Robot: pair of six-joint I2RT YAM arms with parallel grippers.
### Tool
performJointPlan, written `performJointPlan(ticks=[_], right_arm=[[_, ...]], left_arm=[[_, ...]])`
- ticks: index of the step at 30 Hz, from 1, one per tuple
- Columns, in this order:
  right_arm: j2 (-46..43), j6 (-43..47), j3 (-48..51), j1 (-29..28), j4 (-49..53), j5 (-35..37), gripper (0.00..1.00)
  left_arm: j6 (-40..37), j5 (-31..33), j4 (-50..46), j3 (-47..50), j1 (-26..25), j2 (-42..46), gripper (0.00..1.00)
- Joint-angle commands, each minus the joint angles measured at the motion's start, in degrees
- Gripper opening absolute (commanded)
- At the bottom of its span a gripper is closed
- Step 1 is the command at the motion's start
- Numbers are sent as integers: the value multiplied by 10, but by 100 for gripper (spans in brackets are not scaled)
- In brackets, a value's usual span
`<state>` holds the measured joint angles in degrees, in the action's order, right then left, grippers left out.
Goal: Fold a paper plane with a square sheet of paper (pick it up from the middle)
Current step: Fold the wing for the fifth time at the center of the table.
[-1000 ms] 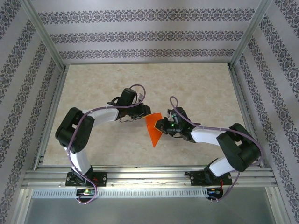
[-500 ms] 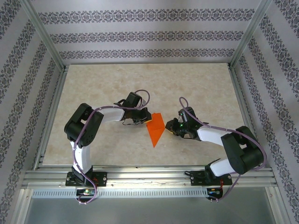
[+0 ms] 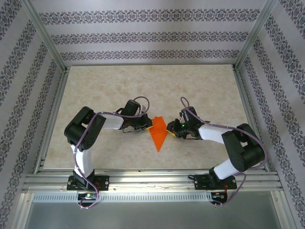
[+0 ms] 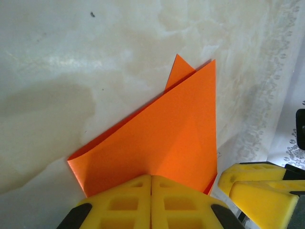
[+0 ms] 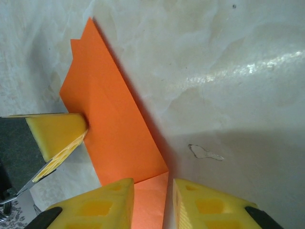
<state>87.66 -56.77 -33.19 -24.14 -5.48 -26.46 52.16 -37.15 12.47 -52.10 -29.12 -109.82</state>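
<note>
1. The paper (image 3: 157, 137) is thin, matte, bright orange. It is folded into a layered wedge with a sharp tip and crisp straight edges.
2. In the left wrist view one layer of the paper (image 4: 167, 138) overlaps another, and a small corner pokes out behind the far edge. A faint crease runs across the top face.
3. The worktop (image 3: 143, 86) is smooth, beige and marbled, with a soft sheen.
4. The paper lies at the middle of the worktop, a little toward the near edge, with its tip pointing at that edge.
5. A second ago the paper sat skewed between the two grippers. It now reads as an even arrow shape.
6. The right gripper (image 3: 170, 129) gripped tightly then, drew back from the paper, and has returned to its right edge.
7. The left arm's elbow has swung inward since then.
8. The left gripper (image 4: 151, 191) has its ribbed yellow fingers pressed together, clamped on the paper's left edge.
9. The right gripper (image 5: 152, 186) has its fingers apart, and a corner of the paper (image 5: 119, 138) lies in the gap between them.
10. Both arms are bent at the elbow. Their forearms reach inward, low over the worktop, and the wrists face each other across the paper.
</note>
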Motion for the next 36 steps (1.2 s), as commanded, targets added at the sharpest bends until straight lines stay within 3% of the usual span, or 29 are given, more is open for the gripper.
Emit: performJointPlan(ticks=[1, 16, 20, 27, 36], right_arm=[[17, 10, -13, -5, 12, -14, 29], [67, 57, -76, -5, -23, -62, 30], [100, 100, -109, 9, -25, -124, 30], [144, 131, -138, 28, -9, -172, 24], [137, 132, -121, 38, 4, -186, 12]], left_arm=[[1, 15, -47, 19, 5, -16, 9], [-51, 14, -81, -19, 5, -26, 9], [-86, 13, -106, -42, 6, -31, 9], [-120, 15, -137, -65, 6, -35, 9], [-134, 9, -138, -77, 6, -30, 10]])
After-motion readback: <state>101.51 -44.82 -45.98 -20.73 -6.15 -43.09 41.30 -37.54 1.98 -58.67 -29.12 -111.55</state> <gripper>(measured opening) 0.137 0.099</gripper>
